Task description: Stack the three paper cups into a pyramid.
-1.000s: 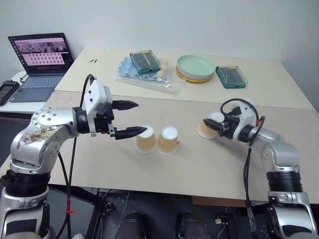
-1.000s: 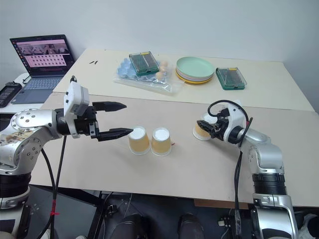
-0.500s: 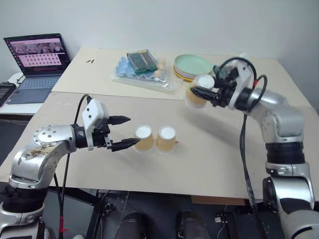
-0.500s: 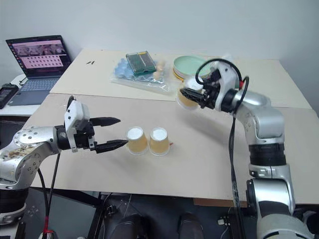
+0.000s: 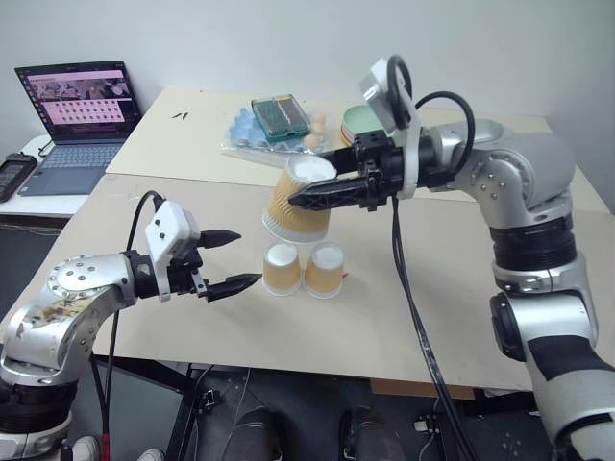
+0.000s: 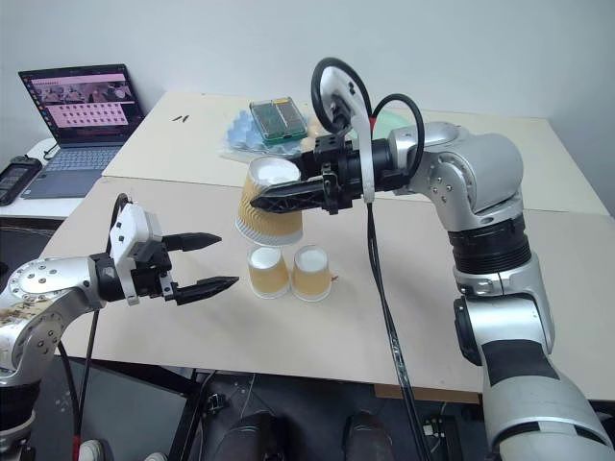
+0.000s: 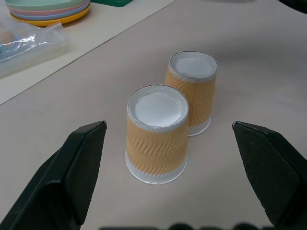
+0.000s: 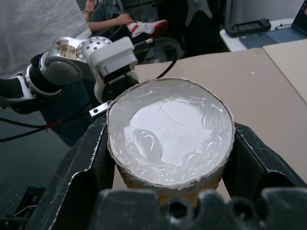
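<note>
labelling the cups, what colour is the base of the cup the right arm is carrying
White, on a tan-brown ribbed body; the held cup shows it best in the right wrist view.

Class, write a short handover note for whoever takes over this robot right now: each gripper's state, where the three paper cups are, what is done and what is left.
Right gripper: shut on the third cup, held upside down in the air above the other two.
Left gripper: open, empty, hovering beside the left base cup, not touching it.
Base: the left base cup and the right base cup stand upside down, side by side on the near table.
Done: base row set, third cup picked up and brought over it.
Left: lower the third cup onto the two bases so it bridges both, release, withdraw.
</note>
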### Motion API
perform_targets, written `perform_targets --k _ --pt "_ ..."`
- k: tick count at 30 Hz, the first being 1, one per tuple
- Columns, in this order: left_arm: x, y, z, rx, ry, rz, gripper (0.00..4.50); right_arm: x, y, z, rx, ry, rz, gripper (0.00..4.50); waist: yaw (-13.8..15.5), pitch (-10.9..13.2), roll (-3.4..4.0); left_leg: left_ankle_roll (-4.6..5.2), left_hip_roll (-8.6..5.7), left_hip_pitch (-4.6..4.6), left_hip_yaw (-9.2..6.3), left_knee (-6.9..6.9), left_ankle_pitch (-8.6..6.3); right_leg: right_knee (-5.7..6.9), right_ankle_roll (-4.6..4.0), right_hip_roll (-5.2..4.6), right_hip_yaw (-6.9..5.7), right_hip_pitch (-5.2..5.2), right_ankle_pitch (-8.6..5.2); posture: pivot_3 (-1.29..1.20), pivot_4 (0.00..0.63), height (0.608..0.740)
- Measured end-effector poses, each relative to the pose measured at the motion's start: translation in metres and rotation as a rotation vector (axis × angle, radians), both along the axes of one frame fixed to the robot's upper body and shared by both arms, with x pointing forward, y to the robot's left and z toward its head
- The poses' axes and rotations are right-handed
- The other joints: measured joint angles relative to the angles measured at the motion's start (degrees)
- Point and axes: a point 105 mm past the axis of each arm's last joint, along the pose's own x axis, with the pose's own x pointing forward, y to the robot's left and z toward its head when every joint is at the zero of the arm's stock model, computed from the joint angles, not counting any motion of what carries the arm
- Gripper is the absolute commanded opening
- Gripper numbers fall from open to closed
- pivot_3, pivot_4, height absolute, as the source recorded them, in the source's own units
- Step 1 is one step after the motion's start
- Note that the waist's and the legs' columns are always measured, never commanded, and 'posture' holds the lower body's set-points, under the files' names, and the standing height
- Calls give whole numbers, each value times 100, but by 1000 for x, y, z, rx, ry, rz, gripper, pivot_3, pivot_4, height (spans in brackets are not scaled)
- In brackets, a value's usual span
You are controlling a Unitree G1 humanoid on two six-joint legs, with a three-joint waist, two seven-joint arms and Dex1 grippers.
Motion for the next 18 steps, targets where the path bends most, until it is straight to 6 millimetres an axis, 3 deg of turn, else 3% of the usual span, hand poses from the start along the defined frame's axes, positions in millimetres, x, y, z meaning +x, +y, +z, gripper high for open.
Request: perform_targets --k 8,18 --pt "-1 -2 1 0 -8 -2 4500 15 0 -34 -84 -6 -32 2828 -24 0 0 0 -1 0 3 0 0 0 0 0 2 -2 0 0 150 706" --pt "-1 -1 2 3 -11 -1 4500 23 4 -52 -110 -14 -32 2828 -20 0 0 -1 -1 0 3 -1 0 -1 0 0 1 0 0 0 150 706"
